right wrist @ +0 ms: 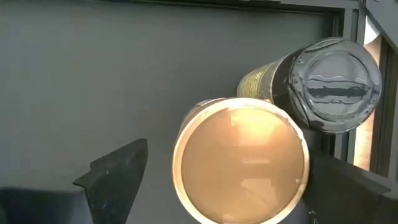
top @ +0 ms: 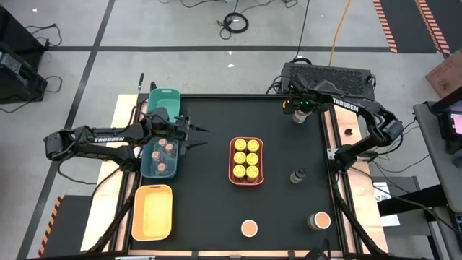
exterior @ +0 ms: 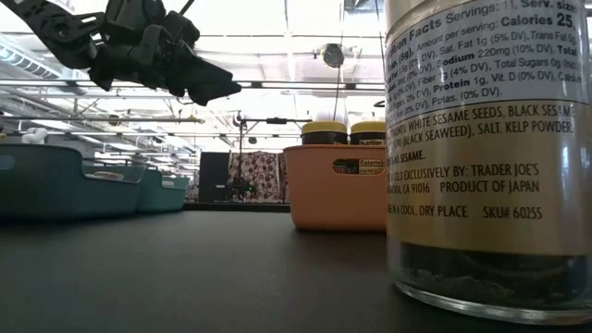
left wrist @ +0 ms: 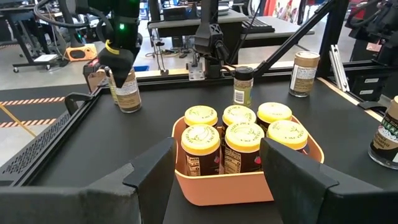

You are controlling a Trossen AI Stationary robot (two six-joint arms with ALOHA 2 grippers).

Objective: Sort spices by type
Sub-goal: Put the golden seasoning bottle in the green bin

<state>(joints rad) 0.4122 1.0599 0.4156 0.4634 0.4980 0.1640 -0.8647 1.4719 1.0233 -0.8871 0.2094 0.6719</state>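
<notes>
While our right gripper (right wrist: pixel 217 174) hangs wide open around the round tan-lidded spice jar (right wrist: pixel 241 158) at the table's far right corner, a careless closing could topple the neighbouring clear-capped jar (right wrist: pixel 336 84); our left gripper (left wrist: pixel 224 171), half-open, holds nothing.

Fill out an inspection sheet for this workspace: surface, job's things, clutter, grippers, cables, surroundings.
Surface: black table top, wooden edges.
Job's things: six yellow-lidded jars in the coral tray; pinkish-lidded jars in the teal tray; two tan-lidded jars near the front edge; dark-lidded jar standing alone; yellow tray empty.
Clutter: nothing seen.
Grippers: left gripper beside the teal tray, empty, fingers apart; right gripper at the back, open, around a tan-lidded jar.
Cables: loose cables on the floor.
Surroundings: striped floor tape, equipment beside the table.
</notes>
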